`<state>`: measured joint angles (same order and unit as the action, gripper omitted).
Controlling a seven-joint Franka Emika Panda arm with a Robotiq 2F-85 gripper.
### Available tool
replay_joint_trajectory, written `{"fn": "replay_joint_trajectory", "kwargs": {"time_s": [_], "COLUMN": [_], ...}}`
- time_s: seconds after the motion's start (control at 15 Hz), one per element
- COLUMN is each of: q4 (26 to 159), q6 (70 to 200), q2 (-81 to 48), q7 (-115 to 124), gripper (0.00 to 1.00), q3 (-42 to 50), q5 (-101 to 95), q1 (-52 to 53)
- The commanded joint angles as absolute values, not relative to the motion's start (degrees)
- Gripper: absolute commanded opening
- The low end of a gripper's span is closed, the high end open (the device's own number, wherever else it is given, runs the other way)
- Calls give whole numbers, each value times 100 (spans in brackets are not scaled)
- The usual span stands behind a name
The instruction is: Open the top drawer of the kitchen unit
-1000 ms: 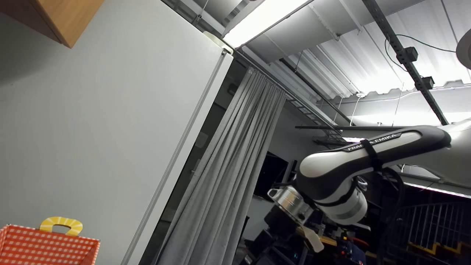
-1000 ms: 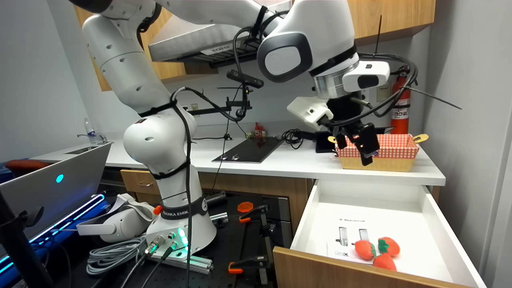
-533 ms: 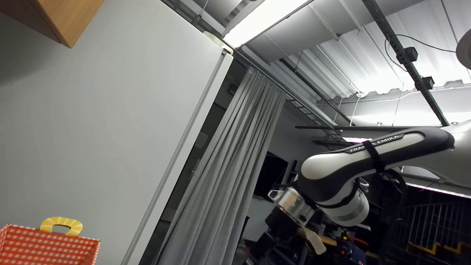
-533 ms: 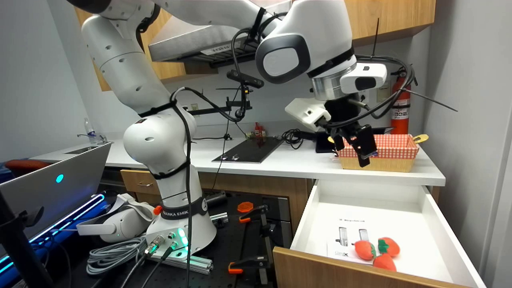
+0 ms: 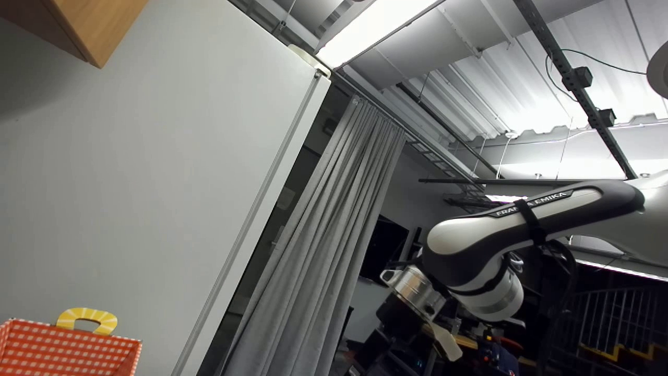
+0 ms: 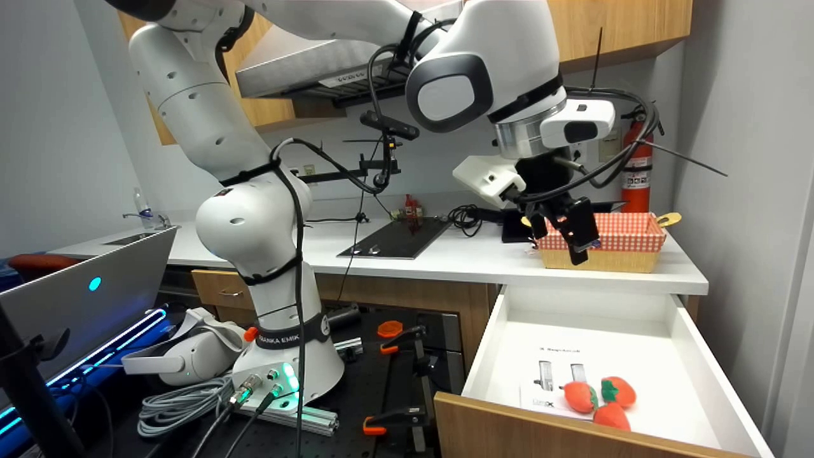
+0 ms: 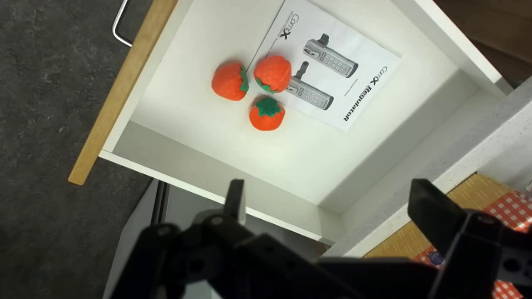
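Observation:
The drawer [image 6: 534, 429] has a wood front and a white inside, and it stands pulled far out under the counter. Its wood front edge [image 7: 120, 89] and metal handle [image 7: 118, 27] show in the wrist view; the handle is out of sight in the exterior views. Three red-orange toy fruits with green tops [image 7: 268, 114] and a white printed booklet [image 7: 357, 79] lie inside the drawer. My gripper [image 6: 559, 245] is open and empty, above the drawer's back part near the counter edge. In the wrist view its black fingers [image 7: 328, 185] are wide apart and touch nothing visible.
A basket with red checked lining [image 6: 604, 251] stands on the white counter [image 6: 458, 267] just behind my gripper. A grey wall [image 6: 744, 191] rises on the drawer's right. A fire extinguisher [image 6: 638, 172] hangs behind. Clamps [image 6: 407, 416] sit beside the drawer near the robot base.
My arm and gripper have shifted slightly to the left in the exterior view that shows the drawer, then stayed almost still. The drawer and its contents have not moved.

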<state>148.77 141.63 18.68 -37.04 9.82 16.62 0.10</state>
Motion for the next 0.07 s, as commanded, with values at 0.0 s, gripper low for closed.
{"fn": "replay_joint_trajectory", "kwargs": {"time_s": [0.0], "q4": [14876], "q6": [14162], "q2": [1877], "q7": [-3664], "gripper": [100], "q3": [1058], "q5": [1614], "q1": [87]}}
